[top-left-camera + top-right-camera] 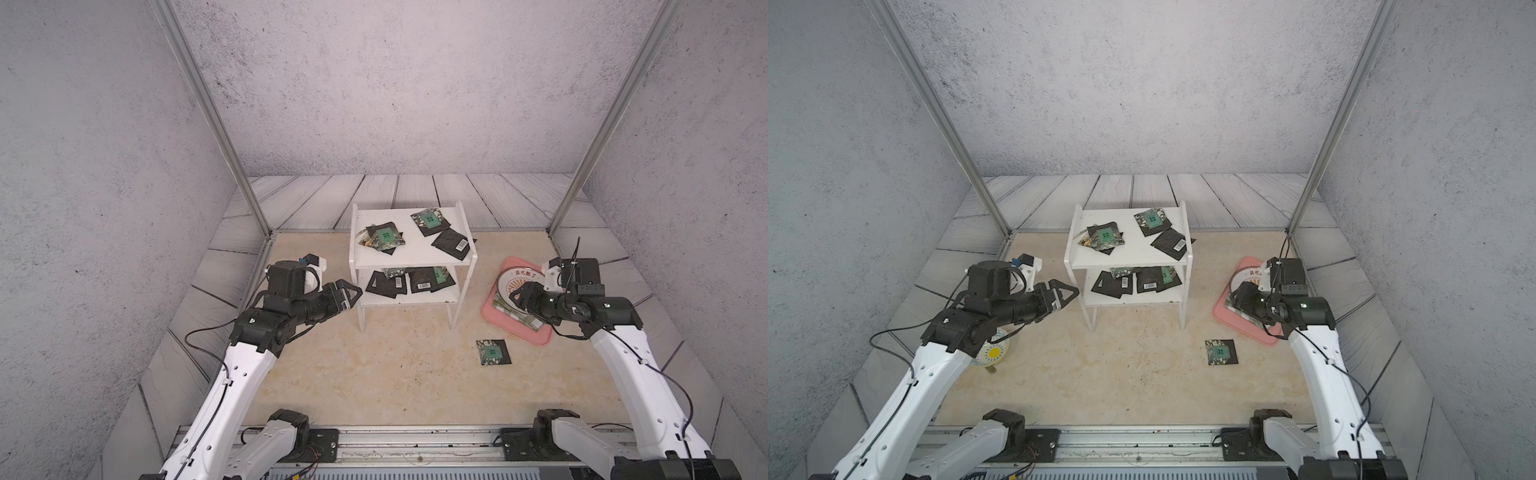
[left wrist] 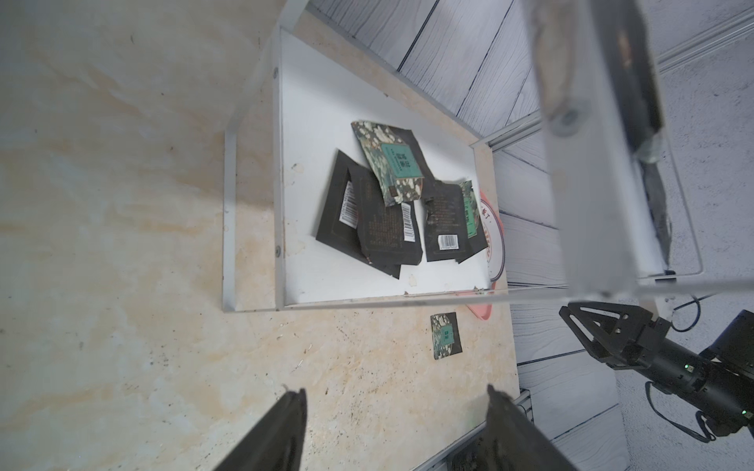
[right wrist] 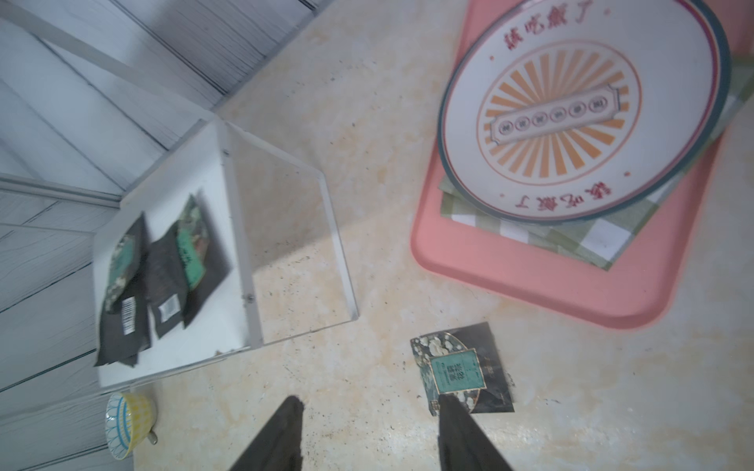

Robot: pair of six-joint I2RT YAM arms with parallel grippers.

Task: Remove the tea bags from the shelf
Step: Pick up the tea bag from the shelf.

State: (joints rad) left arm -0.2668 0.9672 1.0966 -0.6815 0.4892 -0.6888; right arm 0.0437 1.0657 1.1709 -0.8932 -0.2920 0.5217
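Observation:
The white shelf (image 1: 415,251) stands mid-table. Its top board carries tea bags (image 1: 383,237) in a small heap on the left and two more on the right (image 1: 453,245). Several black and green tea bags (image 2: 391,212) overlap on the lower board. One tea bag (image 1: 493,352) lies green side up on the table, right of the shelf's front. My left gripper (image 1: 354,291) is open beside the lower tier's left end, empty in the left wrist view (image 2: 395,391). My right gripper (image 1: 516,295) hovers open over the tray, with nothing between its fingers (image 3: 369,401).
A pink tray (image 1: 540,338) at the right holds a round plate (image 1: 521,276) on a green checkered cloth (image 1: 505,309). A small patterned cup (image 1: 994,353) sits under my left arm. Metal frame posts rise at the back corners.

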